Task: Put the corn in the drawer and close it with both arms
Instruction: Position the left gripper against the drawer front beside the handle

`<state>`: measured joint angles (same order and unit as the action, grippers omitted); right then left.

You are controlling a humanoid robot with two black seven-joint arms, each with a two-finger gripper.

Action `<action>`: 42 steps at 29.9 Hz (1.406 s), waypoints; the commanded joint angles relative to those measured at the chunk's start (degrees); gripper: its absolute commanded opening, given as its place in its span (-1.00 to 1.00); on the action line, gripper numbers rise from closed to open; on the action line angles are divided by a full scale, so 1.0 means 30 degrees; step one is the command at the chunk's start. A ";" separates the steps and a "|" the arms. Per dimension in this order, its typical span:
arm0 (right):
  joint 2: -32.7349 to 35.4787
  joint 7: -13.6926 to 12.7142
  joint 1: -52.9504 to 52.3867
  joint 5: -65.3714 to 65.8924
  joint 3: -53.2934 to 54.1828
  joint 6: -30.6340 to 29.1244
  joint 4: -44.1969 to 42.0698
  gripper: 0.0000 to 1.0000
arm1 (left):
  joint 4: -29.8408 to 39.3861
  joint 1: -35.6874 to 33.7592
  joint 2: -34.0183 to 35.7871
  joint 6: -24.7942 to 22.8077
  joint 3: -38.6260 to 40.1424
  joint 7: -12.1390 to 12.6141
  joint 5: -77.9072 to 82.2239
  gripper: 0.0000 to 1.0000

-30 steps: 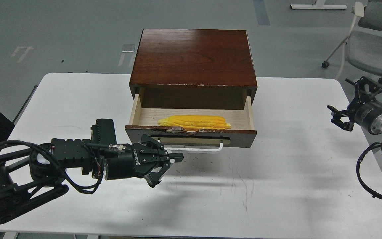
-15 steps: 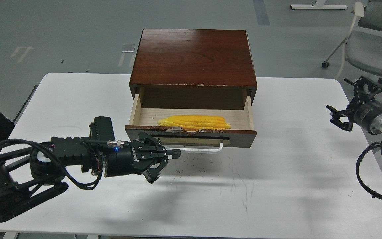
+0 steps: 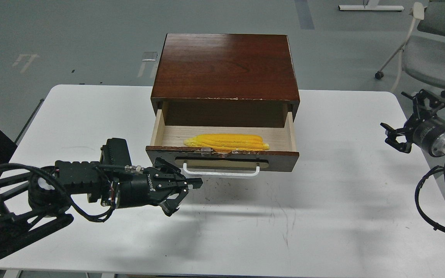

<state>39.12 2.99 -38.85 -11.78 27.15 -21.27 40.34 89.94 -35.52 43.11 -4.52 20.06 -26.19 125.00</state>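
My left pincer hung at seven o'clock, low over the counter, fingers narrow and holding nothing, just short of the white handle, placed, I judged, to push the front in. Beyond it the drawer stood open. The corn lay inside, long axis nine to three, taper toward nine. My right pincer waited at three o'clock, spread wide and empty.

You can read one marking only: white letters spelling ROBOTIQ, running sideways along the black body of the left tool. Nothing else in view carries legible text.
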 commanded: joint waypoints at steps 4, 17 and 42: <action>0.0028 0.0000 0.0030 0.0001 -0.0025 0.0000 -0.0059 0.95 | 0.0019 -0.0026 -0.0014 -0.0045 0.0197 0.0027 0.0001 -1.00; -0.0001 0.0000 0.0236 0.0030 -0.0055 0.0000 0.0088 0.94 | 0.0634 -0.0026 0.0279 0.0014 0.0344 0.0027 0.0001 -1.00; 0.0057 0.0000 0.0382 0.0059 -0.0084 -0.0029 0.0147 0.94 | 0.0312 -0.0055 -0.0335 -0.0045 0.0578 0.0115 0.0001 -1.00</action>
<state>39.28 2.99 -37.88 -11.69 26.89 -21.37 40.76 90.89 -35.68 42.31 -4.59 21.70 -25.77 125.00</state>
